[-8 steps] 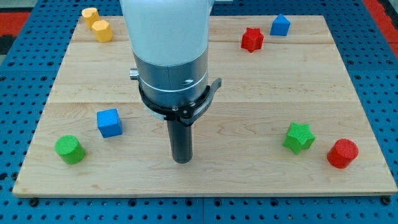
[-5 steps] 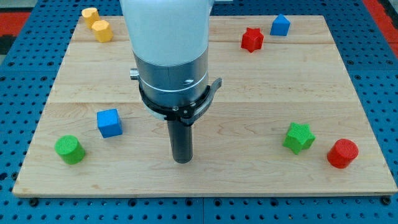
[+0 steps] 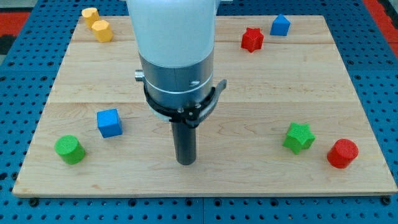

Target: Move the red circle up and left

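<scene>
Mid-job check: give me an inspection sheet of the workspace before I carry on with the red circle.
Surface: wooden board on a blue perforated table.
Job's things: red circle near the view's bottom right corner, untouched, the green star just to its left.
Clutter: red star and blue block at the view's top right; two yellow blocks at top left; blue cube and green cylinder at bottom left.
Pincer: none fitted; my tip rests on the board near bottom centre, touching no block, well left of the red circle.
Cables: nothing seen.
Surroundings: red patches at the top corners, too cropped to identify.
</scene>
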`<state>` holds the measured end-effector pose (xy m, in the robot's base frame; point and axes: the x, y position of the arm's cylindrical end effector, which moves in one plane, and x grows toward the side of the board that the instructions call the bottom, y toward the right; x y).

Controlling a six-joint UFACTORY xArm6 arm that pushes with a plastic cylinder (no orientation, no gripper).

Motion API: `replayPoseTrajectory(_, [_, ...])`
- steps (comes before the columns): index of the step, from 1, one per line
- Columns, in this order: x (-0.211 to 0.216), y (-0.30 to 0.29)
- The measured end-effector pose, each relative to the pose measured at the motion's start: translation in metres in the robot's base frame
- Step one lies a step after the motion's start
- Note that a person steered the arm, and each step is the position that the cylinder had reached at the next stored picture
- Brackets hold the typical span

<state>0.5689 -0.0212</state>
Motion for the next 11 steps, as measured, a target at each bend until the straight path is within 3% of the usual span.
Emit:
replayPoseTrajectory(1, [0.031, 0.041])
replayPoseTrajectory(2, [0.049, 0.128])
replayPoseTrajectory(3, [0.035, 0.228])
replayPoseTrajectory(4, [0.018, 0.258])
replayPoseTrajectory(6, [-0.088, 0.217])
replayPoseTrajectory(8, [-0.049, 0.244])
replayPoseTrajectory(9, [-0.122, 0.265])
replayPoseTrajectory(11, [-0.282, 0.072])
